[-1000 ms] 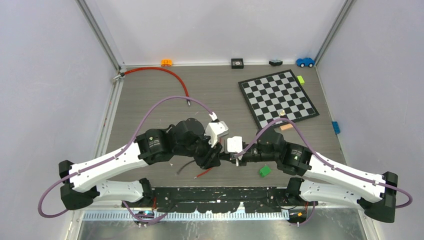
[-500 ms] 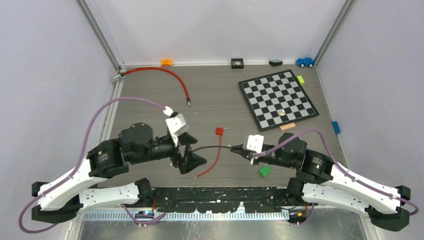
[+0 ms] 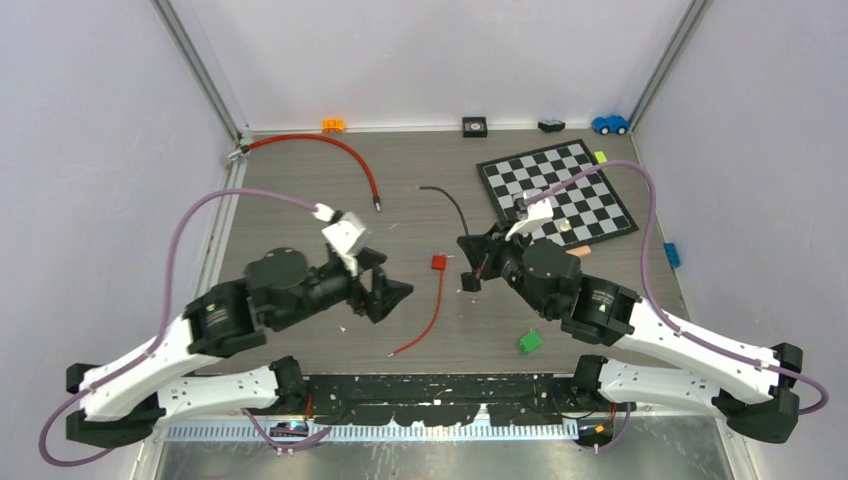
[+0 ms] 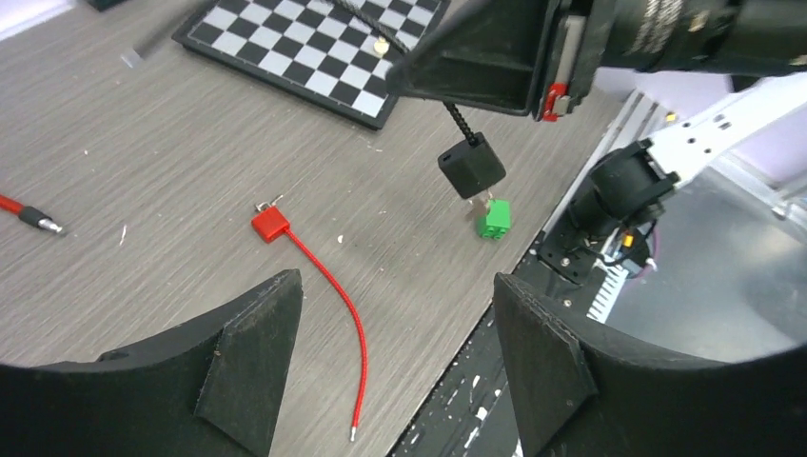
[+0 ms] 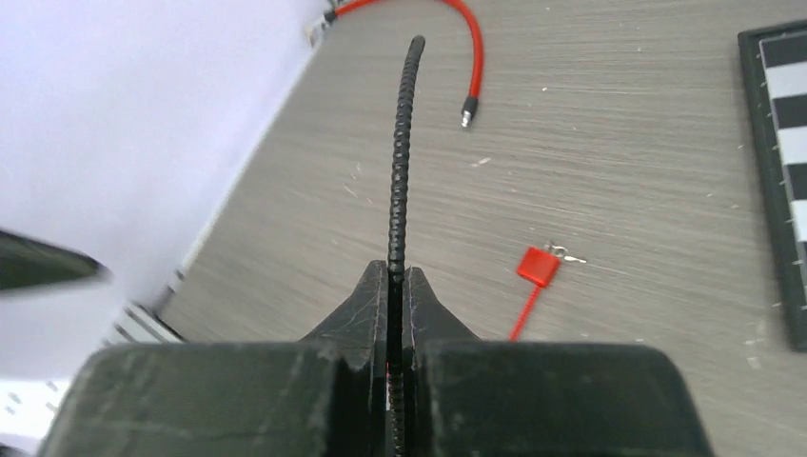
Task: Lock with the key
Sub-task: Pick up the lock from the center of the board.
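Observation:
A black cable point(image 5: 400, 143) is pinched in my right gripper point(image 5: 395, 276), which is shut on it above the table's middle point(image 3: 470, 262). The cable's black lock body point(image 4: 471, 165) dangles below those fingers. A red lock body point(image 3: 438, 262) lies flat on the table with a small metal key point(image 5: 563, 254) at its end and its thin red cable point(image 4: 335, 300) trailing toward the near edge. My left gripper point(image 3: 392, 290) hovers open to the left of the red lock, with nothing between its fingers point(image 4: 257, 352).
A chessboard point(image 3: 557, 195) lies at the back right. A longer red cable point(image 3: 330, 150) curves at the back left. A green block point(image 3: 529, 342) sits near the front edge. Small toys line the back wall, and a blue block point(image 3: 671, 254) lies at the right edge.
Both grippers were together at the centre. My left gripper opened and drew back to the left, uncovering the red lock. My right gripper swung away toward the chessboard with the black cable.

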